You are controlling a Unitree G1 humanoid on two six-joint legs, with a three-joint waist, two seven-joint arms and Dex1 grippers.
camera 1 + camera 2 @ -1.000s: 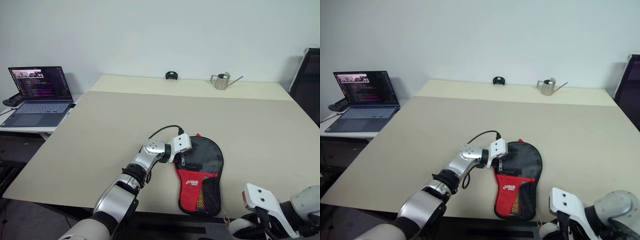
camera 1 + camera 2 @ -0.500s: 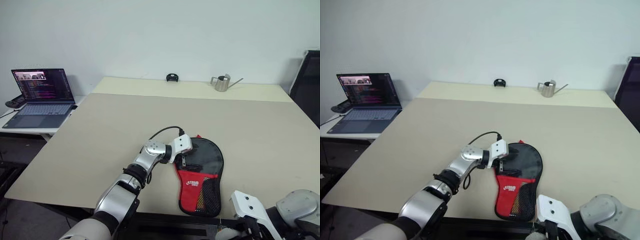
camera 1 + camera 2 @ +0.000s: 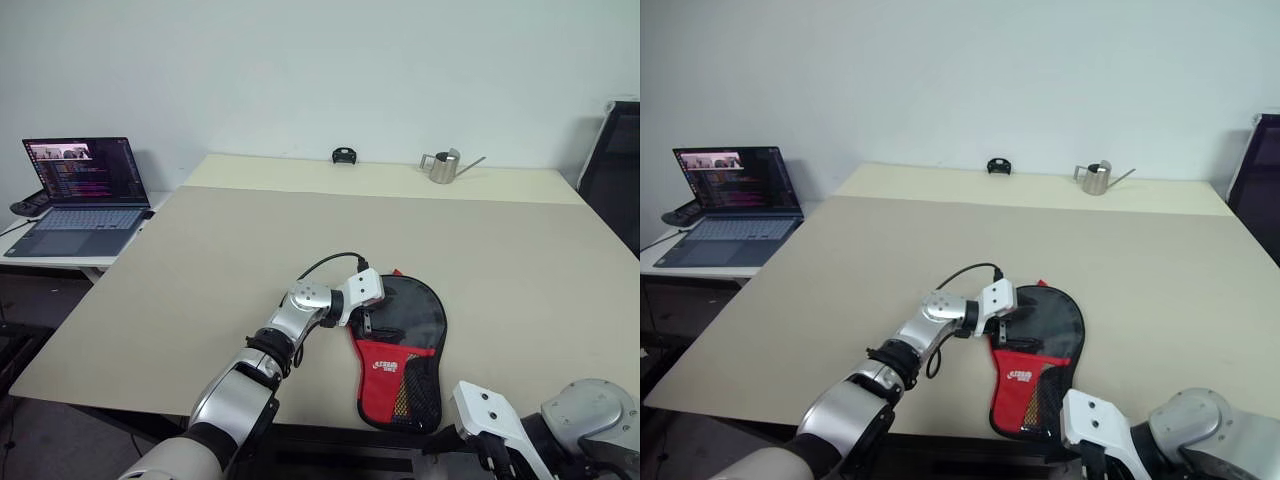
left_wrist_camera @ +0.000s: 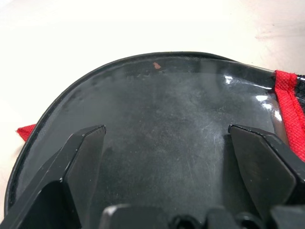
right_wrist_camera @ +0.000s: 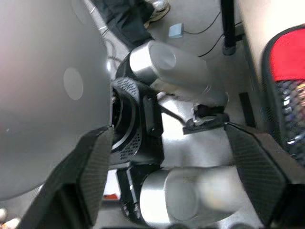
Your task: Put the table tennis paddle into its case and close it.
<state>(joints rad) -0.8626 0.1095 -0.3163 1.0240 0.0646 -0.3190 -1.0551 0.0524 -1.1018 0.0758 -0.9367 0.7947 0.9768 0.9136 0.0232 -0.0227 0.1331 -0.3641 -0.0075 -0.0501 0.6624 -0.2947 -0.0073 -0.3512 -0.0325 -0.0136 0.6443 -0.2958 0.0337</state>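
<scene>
Near the front edge of the beige surface (image 3: 250,240) lies the case (image 3: 402,350) — black and red, mesh pocket up, its narrow end toward me. My left end effector (image 4: 164,143) rests at the case's round end, fingers (image 4: 81,157) spread wide over the glossy black face there. My right end effector (image 5: 167,157) hangs below the surface's edge, just beside the case's narrow end — fingers apart, holding nothing.
</scene>
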